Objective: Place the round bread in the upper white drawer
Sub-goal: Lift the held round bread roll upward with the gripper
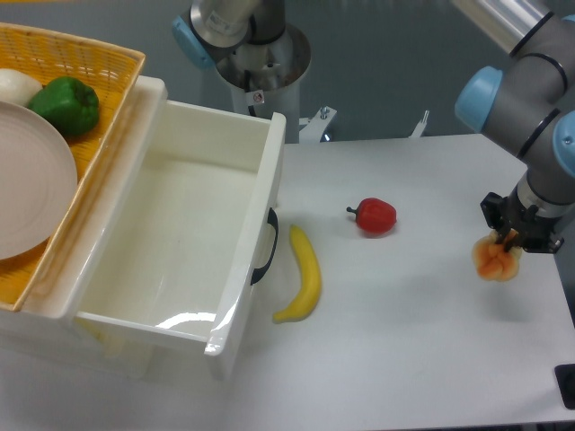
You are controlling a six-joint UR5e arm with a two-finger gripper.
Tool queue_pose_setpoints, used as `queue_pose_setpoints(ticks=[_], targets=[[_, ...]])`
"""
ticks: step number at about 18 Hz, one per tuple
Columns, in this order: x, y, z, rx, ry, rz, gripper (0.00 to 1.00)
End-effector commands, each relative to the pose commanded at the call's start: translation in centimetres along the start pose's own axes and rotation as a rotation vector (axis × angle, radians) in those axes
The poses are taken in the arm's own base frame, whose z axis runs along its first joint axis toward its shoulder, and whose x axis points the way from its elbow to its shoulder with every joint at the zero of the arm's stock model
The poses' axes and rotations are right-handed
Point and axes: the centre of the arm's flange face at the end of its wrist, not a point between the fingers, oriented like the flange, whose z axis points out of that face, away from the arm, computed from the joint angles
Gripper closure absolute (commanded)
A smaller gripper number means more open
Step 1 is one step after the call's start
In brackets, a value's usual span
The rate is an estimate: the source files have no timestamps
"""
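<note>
**Inspector:** You have the round bread [496, 259] pinched in the gripper [508, 241] at the right edge of the frame, apparently lifted off the white table [422, 341]. The upper white drawer [180, 251] stands pulled out at centre left, with nothing lying in the part you can see.

**Operator:** What risks do you log?

**Inspector:** First, the hold. The bun hangs directly beneath the fingers and looks blurred, so you cannot judge how deep the grip is; it may be caught only by its knotted top. A shallow pinch could let it slip on the long carry leftward. Second, the route. The red pepper-like fruit [375, 215] and the banana [304, 277] lie between the bun and the drawer, the banana just beside the black handle [267, 247]. Travel too low and you would sweep them. Third, the front panel: come in below its rim and the bun strikes it.

**Operator:** And the yellow basket [99, 108]?

**Inspector:** Upper left, past the drawer, holding a plate [27, 180] and a green pepper [67, 103]. Overshoot and you release there instead.
</note>
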Motion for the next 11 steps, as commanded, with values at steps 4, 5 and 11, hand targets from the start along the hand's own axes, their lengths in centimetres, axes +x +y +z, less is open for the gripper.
queue_pose_setpoints(ticks=[4,5,11], targets=[[0.1,-0.1,-0.1,0.0,-0.002,0.001,1.0],[0.0,-0.1,-0.2,0.0,-0.005,0.001,1.0],[0.7,-0.9,-3.8,0.028,-0.049,-0.006,1.0]])
